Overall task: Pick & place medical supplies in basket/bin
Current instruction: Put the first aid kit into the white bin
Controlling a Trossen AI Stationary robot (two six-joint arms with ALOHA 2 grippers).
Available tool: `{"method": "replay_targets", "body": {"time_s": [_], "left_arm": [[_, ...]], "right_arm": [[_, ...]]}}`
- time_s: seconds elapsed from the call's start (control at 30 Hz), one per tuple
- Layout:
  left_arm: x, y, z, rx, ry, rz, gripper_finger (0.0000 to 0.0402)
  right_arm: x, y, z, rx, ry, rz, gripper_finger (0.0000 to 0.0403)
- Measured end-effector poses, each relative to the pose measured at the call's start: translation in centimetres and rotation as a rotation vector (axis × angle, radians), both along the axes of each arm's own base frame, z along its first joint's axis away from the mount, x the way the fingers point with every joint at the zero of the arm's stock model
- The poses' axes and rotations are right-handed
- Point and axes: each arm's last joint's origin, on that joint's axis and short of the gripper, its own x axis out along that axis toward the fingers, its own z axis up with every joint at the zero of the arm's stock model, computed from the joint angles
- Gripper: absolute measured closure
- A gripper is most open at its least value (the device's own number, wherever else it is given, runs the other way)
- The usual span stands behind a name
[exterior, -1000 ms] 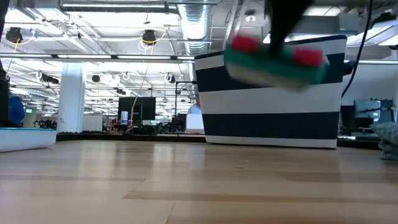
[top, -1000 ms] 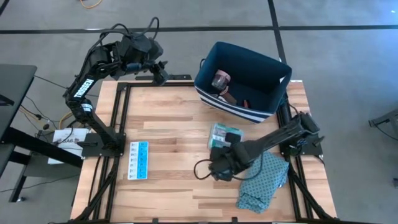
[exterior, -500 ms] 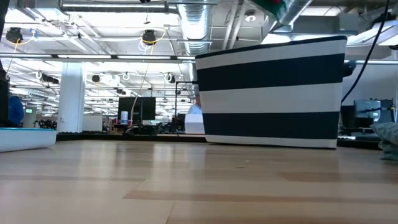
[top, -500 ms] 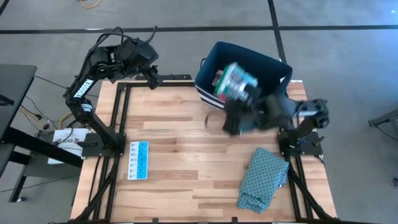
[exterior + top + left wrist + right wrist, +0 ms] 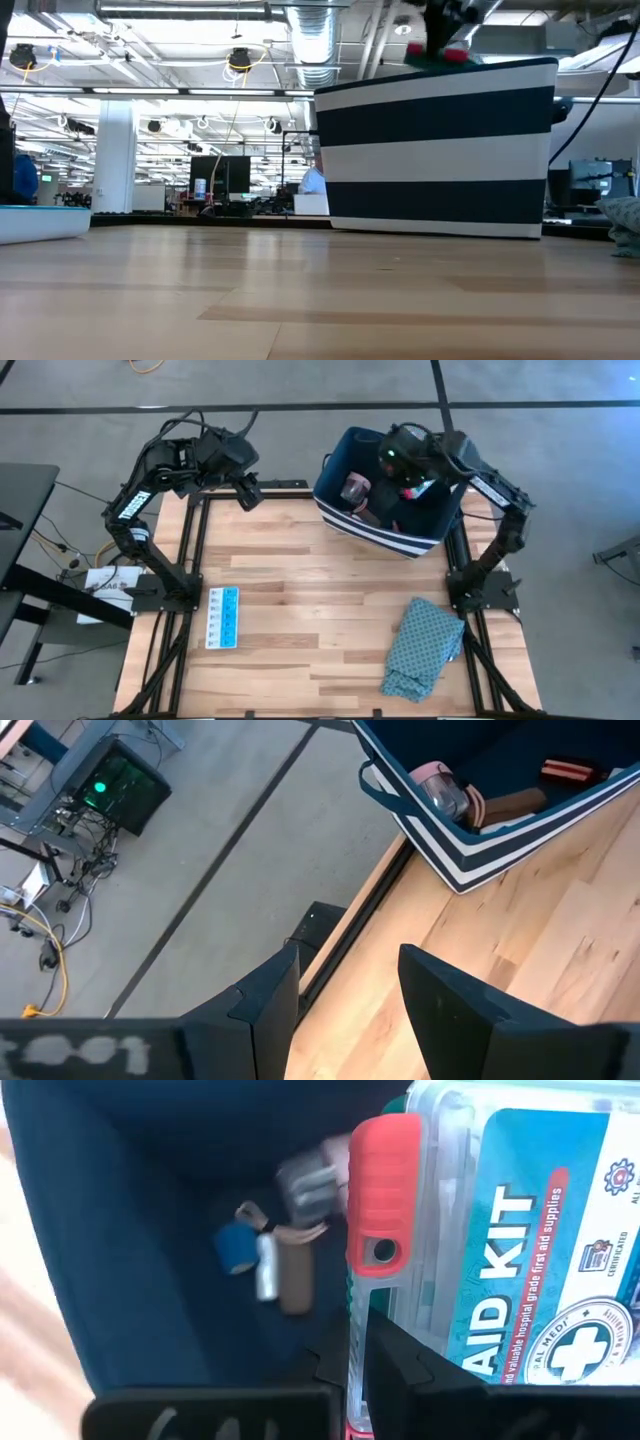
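My right gripper (image 5: 408,468) is over the dark navy bin (image 5: 340,460) at the table's far right, shut on the green-red first-aid kit box (image 5: 500,1260). In the low view the box (image 5: 445,55) shows just above the bin's striped wall (image 5: 440,150). On the bin's floor lie a clear jar with a pink lid, a blue cube (image 5: 235,1245), a white tube (image 5: 266,1270) and a brown oblong (image 5: 295,1275). The light-blue pill-organizer strip (image 5: 222,618) lies flat on the table's left. My left gripper (image 5: 345,990) hangs open above the far left corner. My right gripper pinches the first-aid kit box between its two fingers (image 5: 335,1360) at the edge by the red latch (image 5: 380,1230). The fingers themselves cover the place of contact. The box is lifted clear and hangs over the bin's open inside.
A teal patterned cloth (image 5: 425,645) lies crumpled at the table's near right corner. Black frame rails (image 5: 195,550) run along the table's left and right sides. Bare wood (image 5: 300,590) spreads between the strip, the bin and the cloth.
My right gripper has carried the first-aid kit box up from the table beside the teal cloth and toward the far edge, and it now holds the box over the bin's opening. The box stayed in the hold and turned as it travelled.
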Motion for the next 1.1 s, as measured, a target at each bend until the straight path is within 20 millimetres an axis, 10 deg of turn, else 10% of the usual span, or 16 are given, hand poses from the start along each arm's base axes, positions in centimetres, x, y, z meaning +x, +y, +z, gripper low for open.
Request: {"method": "replay_targets", "body": {"time_s": [0.7,1.1], "left_arm": [[0.0,-0.1,0.0,-0.012,-0.018,0.014,0.0236],[0.0,-0.1,0.0,-0.01,-0.015,0.009,0.0236]], "right_arm": [[7.7,-10.3,-14.4,0.429,0.303,0.118,0.0335],[5.6,-10.3,-11.4,0.391,0.249,0.205,0.0302]]}}
